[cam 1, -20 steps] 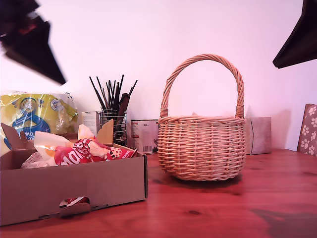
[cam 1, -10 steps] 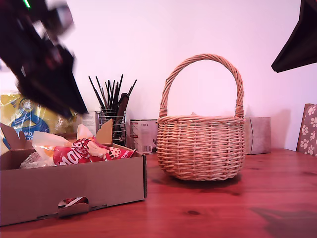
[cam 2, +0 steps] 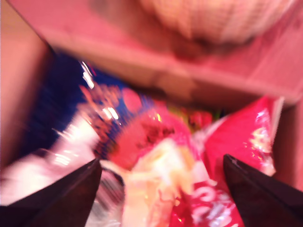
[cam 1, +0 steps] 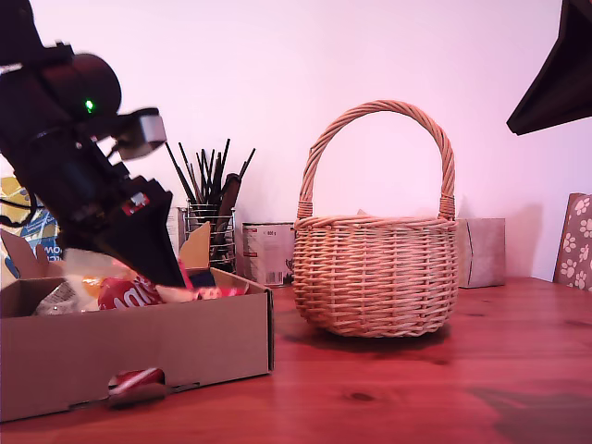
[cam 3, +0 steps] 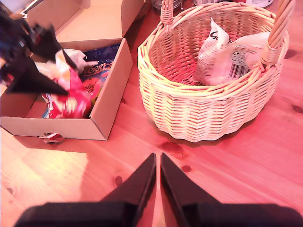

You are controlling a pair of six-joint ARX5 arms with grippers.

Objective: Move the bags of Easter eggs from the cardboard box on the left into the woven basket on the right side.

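**A:** Wide apart, that's how the jaws of my first gripper (cam 2: 161,189) stand, with nothing between them. Its wrist view looks straight down into the cardboard box (cam 1: 139,356), a red bag (cam 2: 236,156) below the gap and a dark blue bag (cam 2: 61,99) beside it (all blurred).

**B:** And from outside?

**A:** In the exterior view my first gripper (cam 1: 153,264) is a black wedge tipped down into the box at that view's left, its tips at the level of the red bag (cam 1: 129,294) among the crumpled packets. Whether a tip touches plastic I cannot tell.

**B:** The other arm?

**A:** My second gripper (cam 3: 157,163) hangs high above the wooden table (cam 3: 227,170), fingers pressed almost together with only a thin slit between them, holding nothing. In the exterior view only a dark corner of an arm shows at the top right.

**B:** Where's the basket?

**A:** The woven basket (cam 1: 375,273) stands upright on the table just beside the box, on the exterior view's right of it, not touching. My second wrist view shows two whitish bags (cam 3: 222,54) lying inside the basket (cam 3: 189,109), leaning against its far wall by the handle.

**B:** Anything else?

**A:** A holder of dark brushes (cam 1: 208,199) and a tin (cam 1: 266,252) stand behind the box, and one red scrap pokes through the slot in the box's front.
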